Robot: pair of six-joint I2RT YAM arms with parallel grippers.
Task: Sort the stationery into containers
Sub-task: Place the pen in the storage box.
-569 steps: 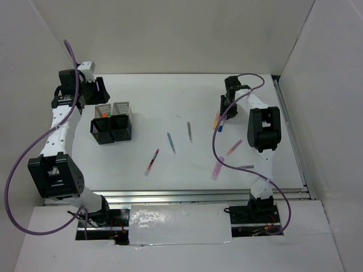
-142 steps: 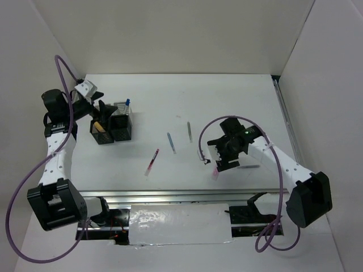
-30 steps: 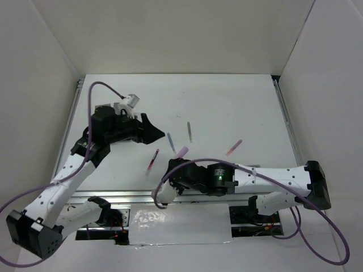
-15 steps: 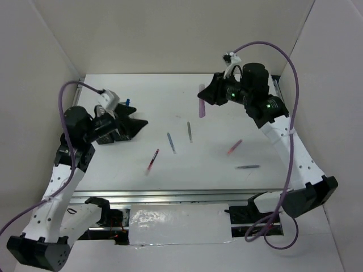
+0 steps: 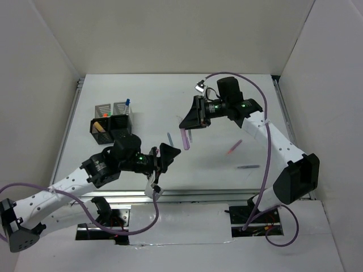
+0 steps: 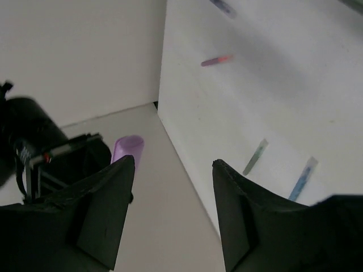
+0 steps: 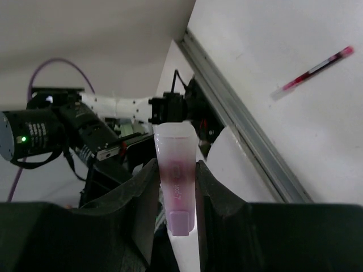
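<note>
Four mesh cups [image 5: 111, 121] stand at the back left; a white blue-capped pen [image 5: 127, 103] stands in a grey one and an orange marker [image 5: 99, 129] in a black one. My right gripper [image 5: 185, 126] is shut on a purple highlighter [image 5: 184, 137], held above the table's middle; the right wrist view shows it clamped [image 7: 176, 180] between the fingers [image 7: 144, 192]. My left gripper [image 5: 173, 152] is open and empty, just front-left of the highlighter, which also shows in the left wrist view [image 6: 127, 151]. A blue pen [image 5: 169, 137], a red pen [image 5: 234, 147] and a grey-blue pen [image 5: 248, 167] lie on the table.
White walls close in the table on three sides. A metal rail [image 5: 193, 194] runs along the front edge. The left arm [image 5: 96, 167] stretches across the front left. In the left wrist view, loose pens [image 6: 255, 157] lie on the white surface.
My right gripper has carried the purple highlighter from the back toward the middle. My left arm has swung away from the cups to the middle front, still open.
</note>
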